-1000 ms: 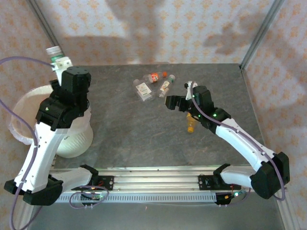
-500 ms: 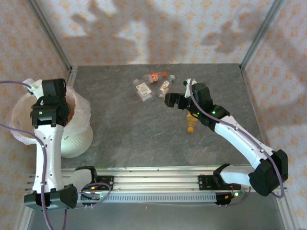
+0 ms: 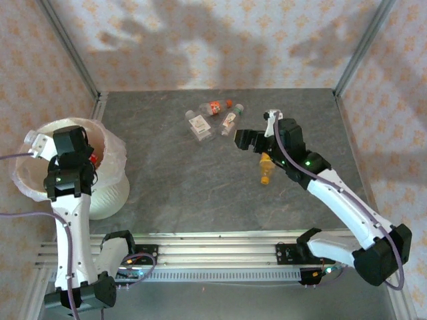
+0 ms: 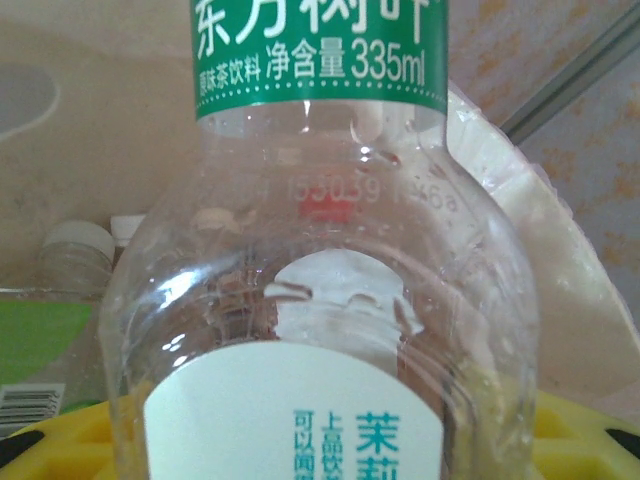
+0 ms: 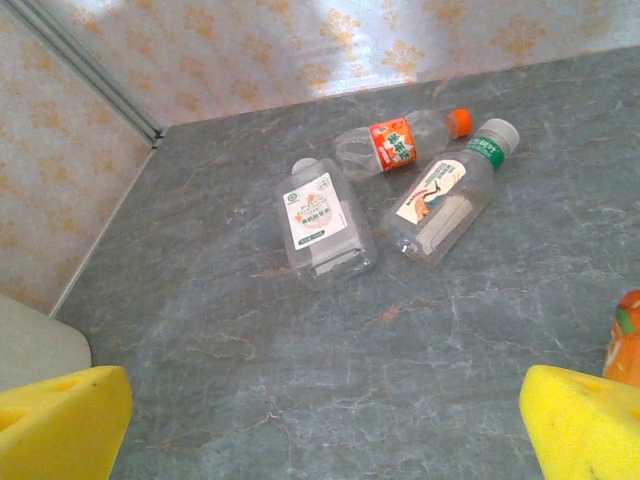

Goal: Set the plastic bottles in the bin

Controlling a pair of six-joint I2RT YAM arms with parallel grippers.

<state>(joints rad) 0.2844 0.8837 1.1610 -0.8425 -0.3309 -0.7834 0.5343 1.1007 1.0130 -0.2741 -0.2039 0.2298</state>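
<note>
The bin, by far the biggest thing, stood at the table's left edge, its thin liner bag looking soft and easy to snag, so anything was best dropped from above the rim. Over its mouth the left gripper was clamped on a green-labelled bottle, clear and seemingly empty; it probably weighed little, and its thin wall would dent under a hard squeeze and slip on smooth plastic. Other bottles lay below it in the bin. The right gripper hung with its jaws wide apart and nothing between them, just beside the loose group at the middle back of the table: a squarish white-labelled bottle, a white-capped bottle with a green neck label and an orange-capped bottle, all lying on their sides. Round ones would likely roll if nudged, so a hold across the labelled mid-body seemed safest. The small orange bottle lay close under the right arm.
</note>
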